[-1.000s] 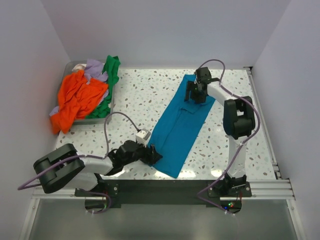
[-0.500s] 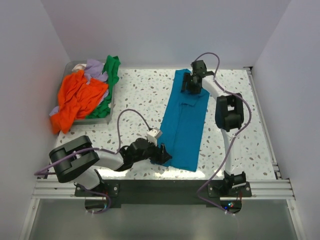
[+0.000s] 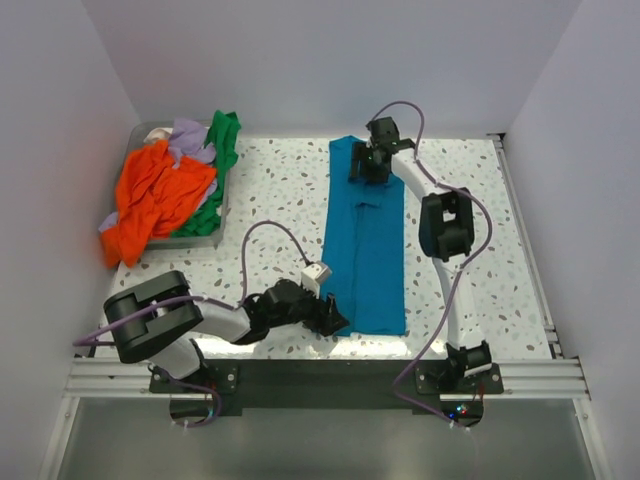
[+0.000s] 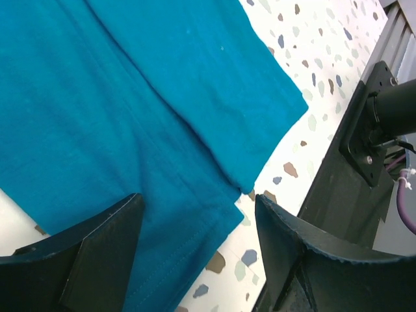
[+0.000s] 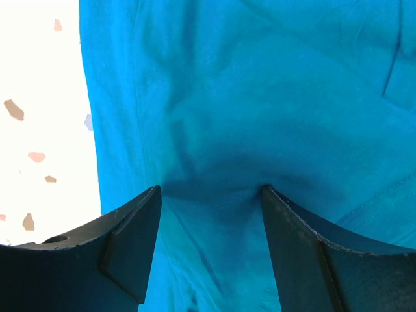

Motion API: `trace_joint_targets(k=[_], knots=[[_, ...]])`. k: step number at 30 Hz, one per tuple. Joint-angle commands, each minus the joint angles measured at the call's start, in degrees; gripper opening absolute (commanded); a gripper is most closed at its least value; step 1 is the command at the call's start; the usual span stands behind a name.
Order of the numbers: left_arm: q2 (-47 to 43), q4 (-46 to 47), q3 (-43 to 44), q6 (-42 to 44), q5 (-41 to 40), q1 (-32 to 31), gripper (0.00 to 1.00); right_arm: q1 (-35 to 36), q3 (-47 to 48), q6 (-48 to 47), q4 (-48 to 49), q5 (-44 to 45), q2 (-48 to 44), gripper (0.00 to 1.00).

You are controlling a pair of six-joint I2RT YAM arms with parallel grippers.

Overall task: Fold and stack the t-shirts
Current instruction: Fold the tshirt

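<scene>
The large teal t-shirt (image 3: 365, 250) lies folded into a long narrow strip running straight from the table's far side to its near edge. My left gripper (image 3: 330, 315) is low at its near left corner. In the left wrist view (image 4: 198, 198) its jaws are wide open over the hem corner of the teal shirt (image 4: 97, 78). My right gripper (image 3: 365, 165) is at the far end. In the right wrist view (image 5: 209, 188) its open fingers (image 5: 130, 240) press down on the teal cloth (image 5: 260, 84). The orange shirt (image 3: 155, 195), green shirt (image 3: 222, 135) and lavender shirt (image 3: 190, 140) lie heaped at far left.
A grey tray (image 3: 190, 240) at the far left holds the heap, and the orange shirt hangs over its near edge. A black crossbar and metal rail (image 3: 330, 375) run along the near edge. A black mount (image 4: 383, 123) sits just right of the shirt corner. White walls enclose the table.
The teal shirt has swung from a diagonal to straight along the table. The right gripper moved left at the far end and the left gripper moved right at the near corner.
</scene>
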Motion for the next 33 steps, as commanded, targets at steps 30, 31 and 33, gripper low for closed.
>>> trace_joint_targets(k=[30,31,33], knots=[[-16.57,-24.67,-3.82,-0.09,-12.39,-0.92,0.66,17.45,-87.19,19.10,-5.78,15.28,-81.66,0.52],[-17.09,-24.67,-4.08,-0.61,-11.52,-0.83,0.65,17.80,-87.81,19.80,-6.84,15.27,-82.36,0.50],[-17.71,-24.67,-4.61,-1.23,-11.16,-0.92,0.64,18.68,-89.30,21.38,-9.66,15.10,-84.38,0.48]])
